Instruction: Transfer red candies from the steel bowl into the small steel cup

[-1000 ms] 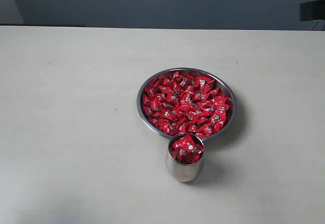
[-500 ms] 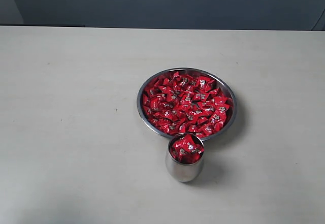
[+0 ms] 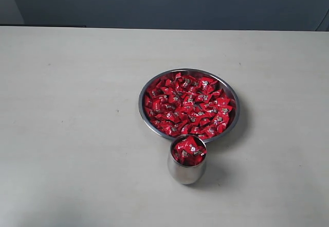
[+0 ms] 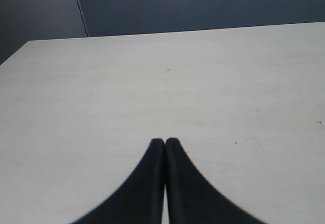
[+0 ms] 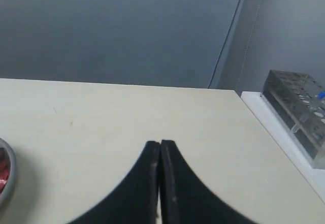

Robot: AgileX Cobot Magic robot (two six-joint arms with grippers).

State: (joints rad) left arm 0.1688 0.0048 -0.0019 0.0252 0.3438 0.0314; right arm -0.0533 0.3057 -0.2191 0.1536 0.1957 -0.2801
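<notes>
The steel bowl (image 3: 144, 115) sits right of the table's middle, filled with red candies (image 3: 189, 104). Just in front of it stands the small steel cup (image 3: 186, 172), heaped to its mouth with more red candies (image 3: 188, 151). Neither arm shows in the exterior view. In the left wrist view my left gripper (image 4: 165, 140) is shut and empty over bare tabletop. My right gripper (image 5: 160, 143) is shut and empty too, and a sliver of the steel bowl (image 5: 9, 181) with red candies (image 5: 2, 169) shows at that view's edge.
A clear plastic rack (image 5: 297, 109) stands on a white ledge beyond the table's edge in the right wrist view. A dark wall runs behind the table (image 3: 77, 108).
A dark arm part at the top right corner of the exterior view has withdrawn out of sight. Bowl, cup and candies have not moved.
</notes>
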